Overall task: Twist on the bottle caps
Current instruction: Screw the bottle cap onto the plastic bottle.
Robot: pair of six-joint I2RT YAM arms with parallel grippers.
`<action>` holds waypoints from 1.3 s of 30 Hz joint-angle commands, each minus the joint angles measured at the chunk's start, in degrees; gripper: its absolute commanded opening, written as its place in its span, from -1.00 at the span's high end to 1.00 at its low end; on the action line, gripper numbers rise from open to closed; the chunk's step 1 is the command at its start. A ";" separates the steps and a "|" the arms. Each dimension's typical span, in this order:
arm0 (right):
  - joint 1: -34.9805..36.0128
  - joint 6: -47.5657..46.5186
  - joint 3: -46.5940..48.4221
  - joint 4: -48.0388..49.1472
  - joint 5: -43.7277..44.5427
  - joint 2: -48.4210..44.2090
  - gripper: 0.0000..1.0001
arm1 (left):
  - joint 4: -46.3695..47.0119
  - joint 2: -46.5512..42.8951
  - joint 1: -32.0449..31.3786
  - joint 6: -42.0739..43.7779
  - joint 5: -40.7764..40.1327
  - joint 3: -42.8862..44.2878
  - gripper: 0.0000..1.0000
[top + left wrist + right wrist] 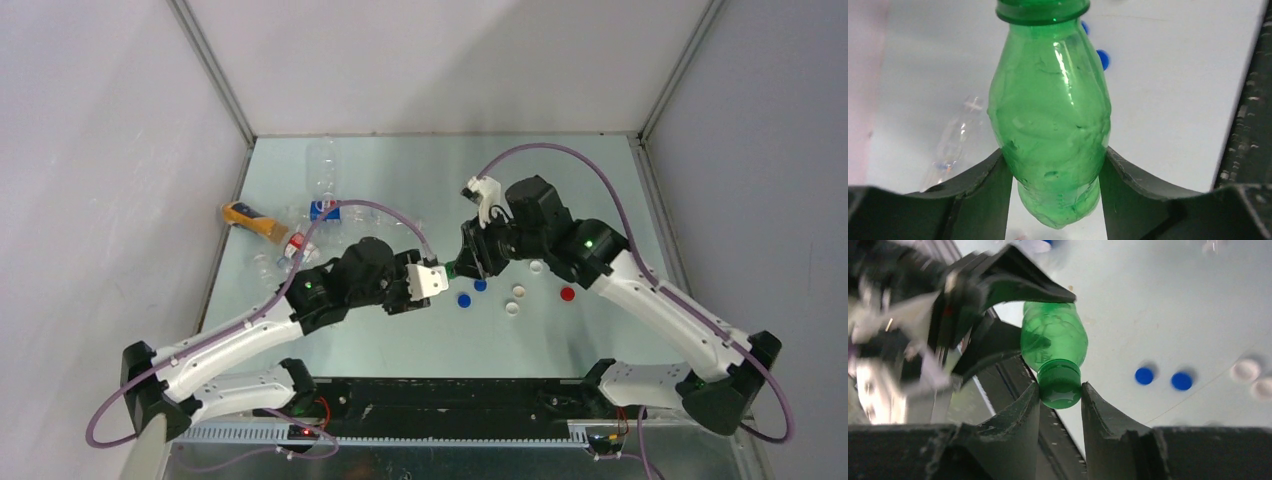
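My left gripper (pixel 1054 152) is shut on the lower body of a green bottle (pixel 1048 115), holding it off the table between the two arms (pixel 452 269). A green cap (pixel 1059 377) sits on that bottle's neck, and my right gripper (pixel 1060 388) is shut on it, one finger pressed against each side. From above, the right gripper (pixel 472 262) meets the left gripper (pixel 432 278) end to end. Loose bottle caps lie just beyond: two blue (pixel 464 299), a few white (pixel 518 292), one red (pixel 567 294).
Other bottles lie at the back left: a clear one (pixel 322 170), ones with blue (pixel 325 210) and red-blue (pixel 295 245) labels, and an orange-yellow one (pixel 250 220). Walls enclose the table on three sides. A black rail (pixel 440 400) runs along the near edge.
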 commanded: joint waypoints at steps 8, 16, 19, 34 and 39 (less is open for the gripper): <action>-1.19 27.35 -0.75 4.55 11.22 0.64 0.93 | 20.58 -1.41 -5.54 1.88 -19.52 -2.27 1.00; -2.29 -5.88 -0.83 5.26 7.00 -7.47 -0.02 | 7.17 -0.44 2.61 -0.63 3.28 -0.05 1.00; -2.23 -18.97 -0.79 2.33 -0.51 -10.21 -0.09 | 3.10 0.89 5.22 1.48 10.29 1.72 0.96; 2.00 -52.41 -0.83 -6.37 -14.54 -12.15 -0.08 | -7.63 6.17 6.19 6.96 30.10 10.84 0.94; 2.04 -53.99 -0.83 -6.80 -15.37 -11.64 -0.03 | -7.90 6.23 6.18 7.40 30.27 11.28 0.93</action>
